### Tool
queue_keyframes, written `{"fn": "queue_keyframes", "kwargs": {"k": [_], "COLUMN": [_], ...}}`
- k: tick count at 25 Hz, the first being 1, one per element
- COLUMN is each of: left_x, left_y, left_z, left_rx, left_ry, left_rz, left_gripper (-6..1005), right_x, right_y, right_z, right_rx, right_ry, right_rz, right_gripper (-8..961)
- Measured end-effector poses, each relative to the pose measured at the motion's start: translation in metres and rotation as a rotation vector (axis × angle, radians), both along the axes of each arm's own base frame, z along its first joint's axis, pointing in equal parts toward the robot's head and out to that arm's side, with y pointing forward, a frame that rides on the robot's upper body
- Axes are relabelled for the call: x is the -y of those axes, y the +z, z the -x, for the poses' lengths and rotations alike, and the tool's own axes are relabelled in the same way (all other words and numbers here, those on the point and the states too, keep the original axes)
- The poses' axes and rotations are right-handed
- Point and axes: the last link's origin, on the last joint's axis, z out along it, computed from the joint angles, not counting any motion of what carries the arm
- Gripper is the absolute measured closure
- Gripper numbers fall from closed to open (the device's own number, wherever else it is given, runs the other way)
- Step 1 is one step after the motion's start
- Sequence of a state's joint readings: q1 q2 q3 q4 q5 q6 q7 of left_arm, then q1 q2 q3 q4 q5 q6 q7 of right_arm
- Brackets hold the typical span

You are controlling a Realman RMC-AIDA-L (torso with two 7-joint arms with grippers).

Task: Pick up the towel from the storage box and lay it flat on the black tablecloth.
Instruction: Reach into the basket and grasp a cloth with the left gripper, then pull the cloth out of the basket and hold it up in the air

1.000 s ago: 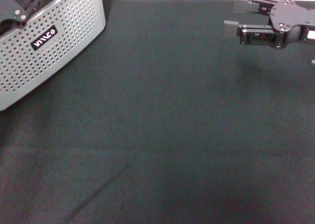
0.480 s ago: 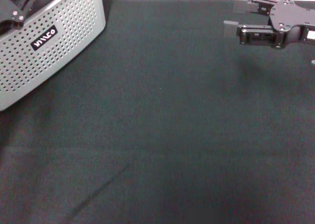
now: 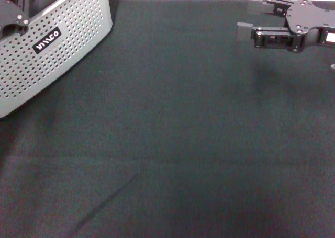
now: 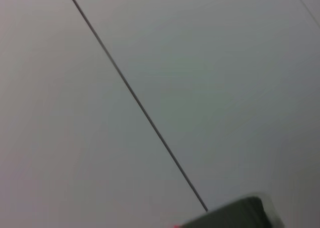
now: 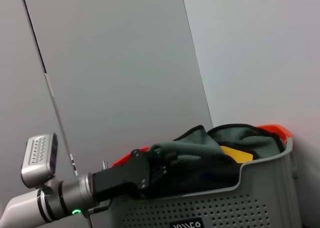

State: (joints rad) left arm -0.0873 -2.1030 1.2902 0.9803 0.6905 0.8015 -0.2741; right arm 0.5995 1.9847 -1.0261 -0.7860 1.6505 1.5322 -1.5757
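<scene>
- Left gripper (image 3: 14, 15): upper left corner of the head view, reaching level over the open top of the storage box (image 3: 63, 55). Only its black body with screws shows there.
- Right wrist view shows the left gripper (image 5: 152, 170) at centre-bottom, its black end buried in the bunched cloth inside the box. Open or closed on the cloth: cannot tell, fingertips hidden in the folds.
- Towel (image 5: 227, 150): heaped in the storage box (image 5: 235, 203), grey face mostly up with dark edging; yellow patch at the middle, orange bits at the upper right rim and left of the gripper. It rises above the box rim. Not visible in the head view.
- Storage box: light grey, rows of small round holes, black label with white letters (image 3: 47, 40) on its side. Sits at the upper left of the head view on the black tablecloth (image 3: 178, 133), turned at an angle.
- Right gripper (image 3: 245, 19): upper right of the head view, hovering over the far edge of the tablecloth, fingers spread apart and holding nothing. Well apart from the box.
- Black tablecloth: fills nearly the whole head view; faint crease at lower left (image 3: 107, 199).
- Left wrist view: plain grey wall (image 4: 200, 87) with a thin dark diagonal seam, blurred grey-green shape at the bottom edge, unidentifiable.
</scene>
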Motion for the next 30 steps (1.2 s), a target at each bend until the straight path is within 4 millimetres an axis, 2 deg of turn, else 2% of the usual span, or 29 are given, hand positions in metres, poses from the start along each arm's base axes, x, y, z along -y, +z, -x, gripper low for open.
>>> {"fn": "queue_keyframes", "kwargs": {"k": [2,8,13,22,30], "left_x": [-0.002,-0.002,0.000,0.004,0.013], "left_y": [-0.001,0.001,0.001,0.009,0.030], "left_z": [0.001,-0.002,-0.008,-0.027,-0.043], "left_rx": [0.001,0.071,0.207,0.502,0.723], "left_ry": [0.010,0.010,-0.002,-0.036,-0.102], "left_rz": [0.002,-0.016,-0.022,0.074,0.190], "left_gripper": [684,916,969,974,972], "right_x": [0.000,0.001,0.002,0.005,0.006], "right_y": [0.000,-0.001,0.000,0.000,-0.001], "right_z": [0.000,0.001,0.000,-0.001,-0.002], "right_rx": [-0.001,-0.003,-0.005,-0.013,-0.014], "right_ry": [0.000,0.002,0.004,0.009,0.007], "right_rz": [0.000,0.003,0.006,0.015,0.019], "right_gripper": [97,97,97,97,97]}}
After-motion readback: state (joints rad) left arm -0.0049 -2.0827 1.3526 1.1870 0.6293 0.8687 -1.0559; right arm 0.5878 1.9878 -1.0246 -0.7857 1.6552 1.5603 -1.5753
